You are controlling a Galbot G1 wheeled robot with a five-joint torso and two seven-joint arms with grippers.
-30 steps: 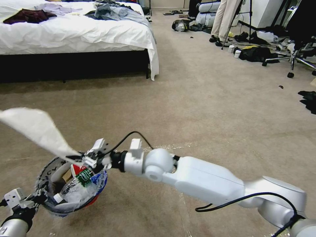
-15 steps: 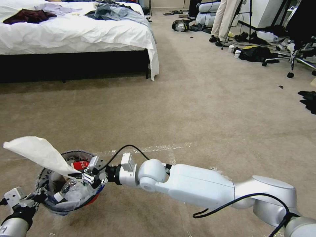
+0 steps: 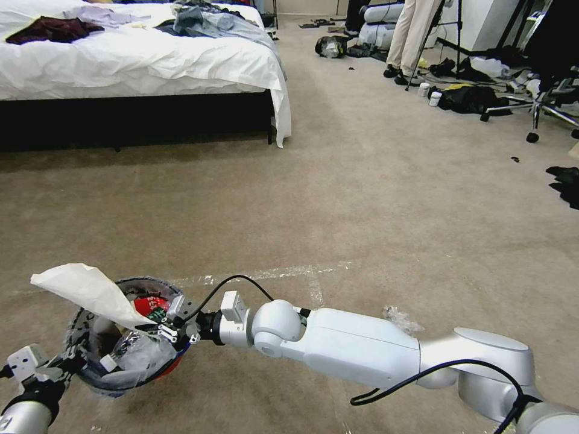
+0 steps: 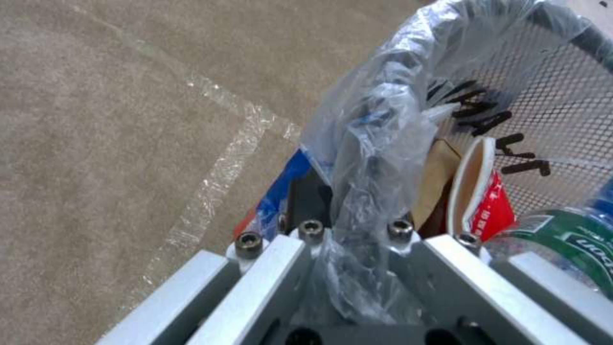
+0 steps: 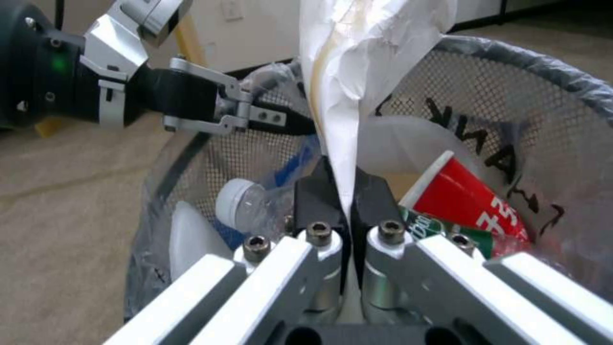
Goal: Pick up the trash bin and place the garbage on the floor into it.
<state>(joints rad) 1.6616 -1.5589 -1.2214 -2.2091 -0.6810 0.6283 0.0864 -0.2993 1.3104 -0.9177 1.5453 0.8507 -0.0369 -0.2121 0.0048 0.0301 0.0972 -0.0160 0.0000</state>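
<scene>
The trash bin [image 3: 90,377], a round mesh bin lined with a clear bag with black lettering, is at the lower left of the head view, above the carpet floor [image 3: 362,199]. My left gripper [image 3: 71,360] is shut on its near rim and bag [image 4: 364,158]. My right gripper [image 3: 158,330] reaches over the bin's mouth, shut on a white paper sheet [image 3: 90,289] that sticks up and to the left. Inside the trash bin [image 5: 511,52] lie a red cup [image 5: 466,196] and a plastic bottle [image 5: 249,206]. A piece of clear wrap [image 3: 401,319] lies on the floor behind my right forearm.
A bed [image 3: 151,60] with white sheets stands at the back left. Bags, dark clothes [image 3: 567,181], an office chair [image 3: 543,102] and a standing person's legs crowd the back right. Shiny tape lines [image 3: 271,274] cross the carpet, which is open between the bed and the clutter.
My right gripper has come down and drawn back toward me, over the bin's mouth, with the white paper, which now hangs lower and closer to the rim. The bin and left gripper have barely moved.
</scene>
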